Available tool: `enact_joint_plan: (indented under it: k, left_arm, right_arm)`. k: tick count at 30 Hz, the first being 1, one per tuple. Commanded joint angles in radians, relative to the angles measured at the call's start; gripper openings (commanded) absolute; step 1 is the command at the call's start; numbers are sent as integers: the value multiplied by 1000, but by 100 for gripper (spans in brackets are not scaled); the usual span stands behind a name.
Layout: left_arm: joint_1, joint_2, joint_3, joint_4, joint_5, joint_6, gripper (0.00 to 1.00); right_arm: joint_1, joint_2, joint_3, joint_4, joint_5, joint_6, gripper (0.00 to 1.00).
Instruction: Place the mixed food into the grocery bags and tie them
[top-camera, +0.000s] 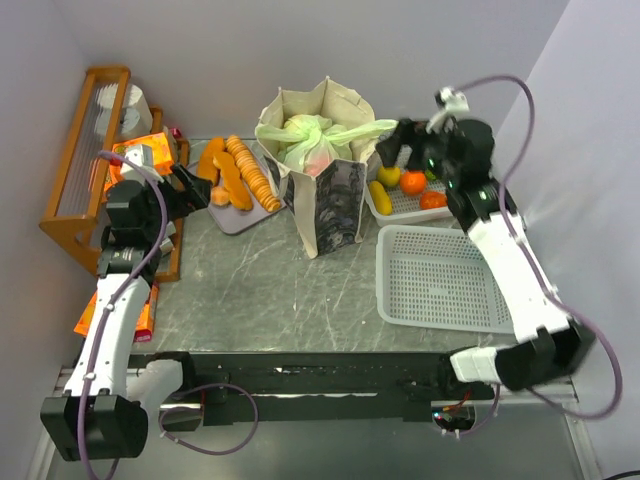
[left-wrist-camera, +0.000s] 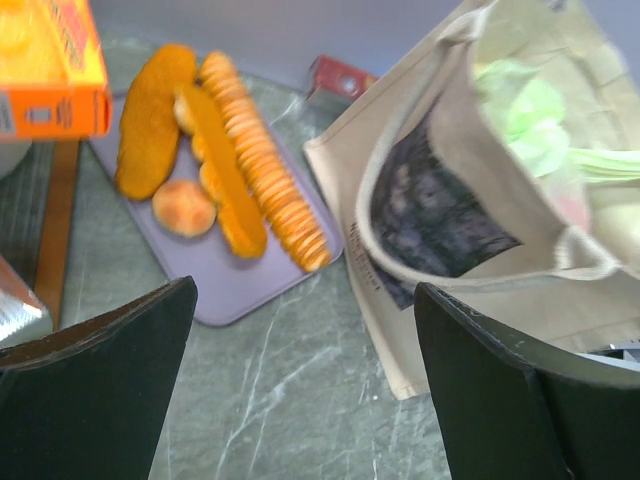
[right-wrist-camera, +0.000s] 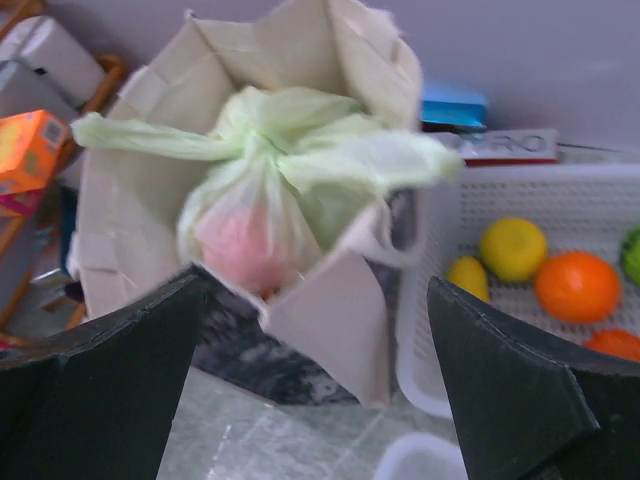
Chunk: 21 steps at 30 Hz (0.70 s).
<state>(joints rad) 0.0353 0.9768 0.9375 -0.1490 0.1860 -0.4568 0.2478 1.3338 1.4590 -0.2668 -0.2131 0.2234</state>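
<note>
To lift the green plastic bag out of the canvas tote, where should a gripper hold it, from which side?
I would grip the knot at the top of the green plastic bag, coming from straight above: the canvas tote walls close off its sides, and the knot is its only bunched part.

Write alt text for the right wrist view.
A knotted pale-green plastic bag sits inside a beige canvas tote, something pink showing through it. Beside it, a white mesh basket holds yellow and orange fruit. The open right end effector frames the bottom.
</note>
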Motion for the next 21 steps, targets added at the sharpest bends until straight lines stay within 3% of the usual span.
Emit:
enact_joint_plan:
  k: [1, 8, 21]
  left_arm:
    - [-2, -64, 70, 29, 59, 53, 96]
    - [-2, -239, -43, 95, 44, 93, 96]
    - [-5, -270, -55, 74, -39, 79, 96]
  right_arm:
    - [4, -319, -179, 55, 200, -21, 99]
    - [2, -686, -659, 303, 340, -82, 99]
    - [4, -726, -713, 215, 385, -108, 99]
